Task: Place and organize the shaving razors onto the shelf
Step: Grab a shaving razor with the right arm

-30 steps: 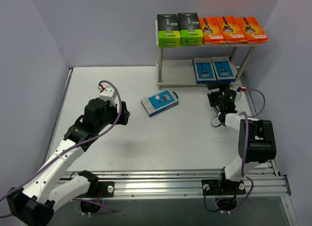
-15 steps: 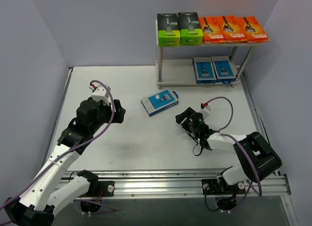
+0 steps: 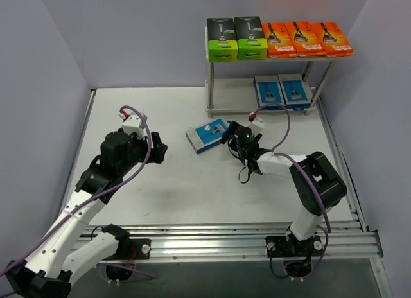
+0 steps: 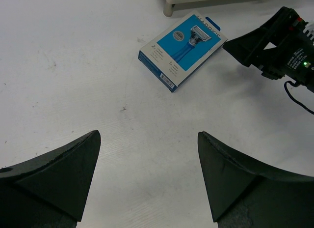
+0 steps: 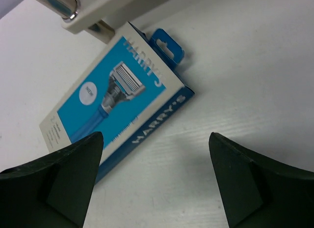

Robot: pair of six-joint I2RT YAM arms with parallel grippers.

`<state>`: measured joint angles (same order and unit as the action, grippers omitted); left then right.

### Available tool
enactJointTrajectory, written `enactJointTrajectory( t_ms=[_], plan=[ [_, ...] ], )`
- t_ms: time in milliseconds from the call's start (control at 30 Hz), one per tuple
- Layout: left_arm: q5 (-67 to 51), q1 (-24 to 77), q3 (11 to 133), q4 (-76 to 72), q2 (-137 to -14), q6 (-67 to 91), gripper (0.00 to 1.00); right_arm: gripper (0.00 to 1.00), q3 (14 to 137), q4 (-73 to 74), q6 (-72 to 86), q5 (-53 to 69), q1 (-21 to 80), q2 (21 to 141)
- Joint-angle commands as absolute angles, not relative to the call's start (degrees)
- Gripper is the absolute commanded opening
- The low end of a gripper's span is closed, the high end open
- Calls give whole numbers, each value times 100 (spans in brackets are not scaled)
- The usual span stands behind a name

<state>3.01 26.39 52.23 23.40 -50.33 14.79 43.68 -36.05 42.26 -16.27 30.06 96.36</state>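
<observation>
- Hovering low near the middle of the overhead view, my right gripper (image 3: 228,135) has its fingers spread wide and holds nothing.
- It sits just beside the right end of the loose blue pack (image 3: 210,135), which lies flat on the table (image 3: 192,195); I cannot tell whether they touch.
- My left gripper (image 3: 159,150) hangs left of centre, also wide and empty, well apart from that pack.
- At the upper right stands the shelf (image 3: 232,100).
- Its top board carries two black-and-green packs (image 3: 222,39) and three orange packs (image 3: 304,38) in one row.
- Its lower board carries two blue packs (image 3: 268,92) side by side.
</observation>
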Motion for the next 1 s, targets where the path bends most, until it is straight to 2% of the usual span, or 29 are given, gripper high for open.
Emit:
enactJointTrajectory(
  t_ms=[0,300,967],
  plan=[
    [246,2584,5511,2224,-4861,1477,89,84,5000,-3296,3815,-1942,3015,9921],
    [202,2663,5537,2241,-4825,1450,89,86,6107,-2988,3498,-1863,2927,10827],
    [308,2830,5590,2320,-4931,1380,89,86,6829,-3006,3076,-1494,2707,11584]
  ],
)
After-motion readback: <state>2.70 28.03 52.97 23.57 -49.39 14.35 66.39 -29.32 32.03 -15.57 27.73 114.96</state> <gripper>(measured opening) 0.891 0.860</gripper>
